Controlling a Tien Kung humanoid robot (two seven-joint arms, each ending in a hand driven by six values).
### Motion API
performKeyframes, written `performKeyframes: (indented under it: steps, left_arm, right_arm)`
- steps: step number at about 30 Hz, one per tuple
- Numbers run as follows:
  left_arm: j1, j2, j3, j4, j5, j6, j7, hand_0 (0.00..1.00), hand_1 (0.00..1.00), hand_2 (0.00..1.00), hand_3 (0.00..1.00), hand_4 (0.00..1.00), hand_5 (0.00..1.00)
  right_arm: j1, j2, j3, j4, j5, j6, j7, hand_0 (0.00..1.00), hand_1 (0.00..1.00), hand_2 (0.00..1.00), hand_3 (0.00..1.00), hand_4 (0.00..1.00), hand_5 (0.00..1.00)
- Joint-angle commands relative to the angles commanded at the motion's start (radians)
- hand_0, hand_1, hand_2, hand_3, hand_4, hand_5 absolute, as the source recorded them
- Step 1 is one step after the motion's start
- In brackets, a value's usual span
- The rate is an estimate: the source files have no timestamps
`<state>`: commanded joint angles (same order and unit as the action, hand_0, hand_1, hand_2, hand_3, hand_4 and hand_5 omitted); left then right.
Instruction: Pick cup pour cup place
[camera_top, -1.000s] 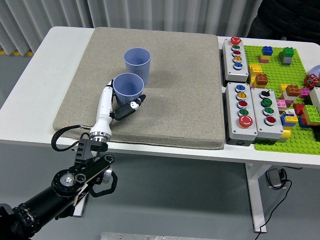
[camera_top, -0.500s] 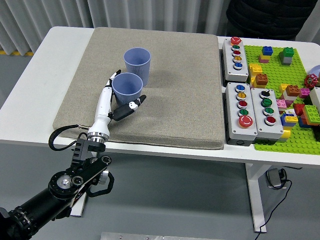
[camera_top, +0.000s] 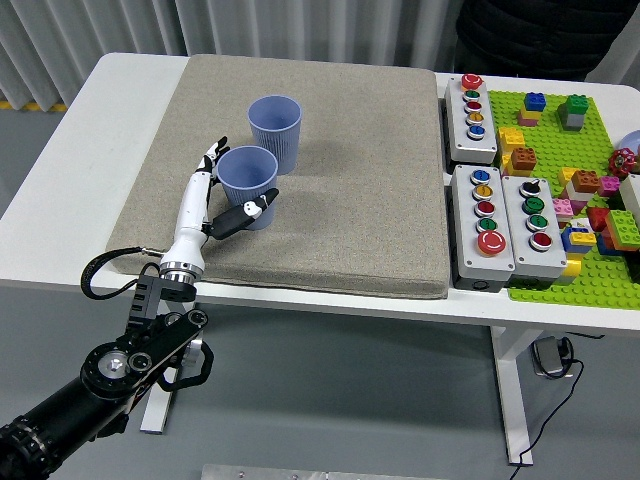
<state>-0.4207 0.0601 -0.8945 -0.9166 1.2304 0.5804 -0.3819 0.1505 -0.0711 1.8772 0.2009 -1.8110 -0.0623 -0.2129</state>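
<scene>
Shifted left: left hand (camera_top: 222, 196) fingers open beside near cup (camera_top: 247, 186); far cup (camera_top: 274, 127) upright; contents unseen.

1. Left hand (camera_top: 215, 195): slim white shell, black fingers with white patches behind the tips.
2. Silver wrist ring (camera_top: 176, 269) joins the hand to a black forearm.
3. Black cable (camera_top: 100, 277) loops beside the wrist.
4. Round grey joint disc (camera_top: 110, 366) sits on the black arm.

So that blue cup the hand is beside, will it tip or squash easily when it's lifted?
The near cup looks like thin ribbed plastic, so it is probably light and may flex under a hard squeeze. It is taller than wide and appears empty, so a sideways nudge from the left hand could tip it. The mat likely limits sliding.
</scene>
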Motion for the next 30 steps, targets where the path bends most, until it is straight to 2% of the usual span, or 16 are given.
performKeyframes:
  steps: [9, 18, 26, 27, 30]
  left_arm:
    - [0.053, 0.052, -0.012, -0.112, 0.027, -0.034, 0.027, 0.76, 0.823, 0.998, 0.998, 0.998, 0.488]
    - [0.101, 0.077, -0.049, -0.187, 0.054, -0.046, 0.04, 0.77, 0.831, 0.998, 0.998, 0.998, 0.497]
    - [0.13, 0.109, -0.099, -0.321, 0.055, -0.041, 0.045, 0.775, 0.836, 0.998, 0.998, 0.998, 0.508]
    - [0.128, 0.11, -0.105, -0.33, 0.045, -0.043, 0.044, 0.763, 0.826, 0.993, 0.998, 0.998, 0.812]
    - [0.111, 0.121, -0.136, -0.373, -0.01, -0.057, 0.042, 0.763, 0.826, 0.993, 0.998, 0.998, 0.812]
  right_arm:
    - [-0.003, -0.002, 0.005, 0.001, -0.006, 0.0, -0.001, 0.701, 0.706, 0.669, 0.636, 0.058, 0.307]
    - [-0.012, -0.002, 0.011, 0.002, -0.017, 0.002, -0.002, 0.7, 0.706, 0.669, 0.635, 0.058, 0.307]
    - [-0.016, -0.001, 0.012, 0.002, -0.018, 0.001, -0.002, 0.7, 0.706, 0.669, 0.635, 0.058, 0.307]
    - [-0.016, -0.001, 0.012, 0.002, -0.019, 0.001, -0.002, 0.7, 0.706, 0.669, 0.635, 0.058, 0.308]
    - [-0.015, -0.001, 0.012, 0.001, -0.019, 0.001, -0.001, 0.7, 0.706, 0.669, 0.635, 0.058, 0.308]
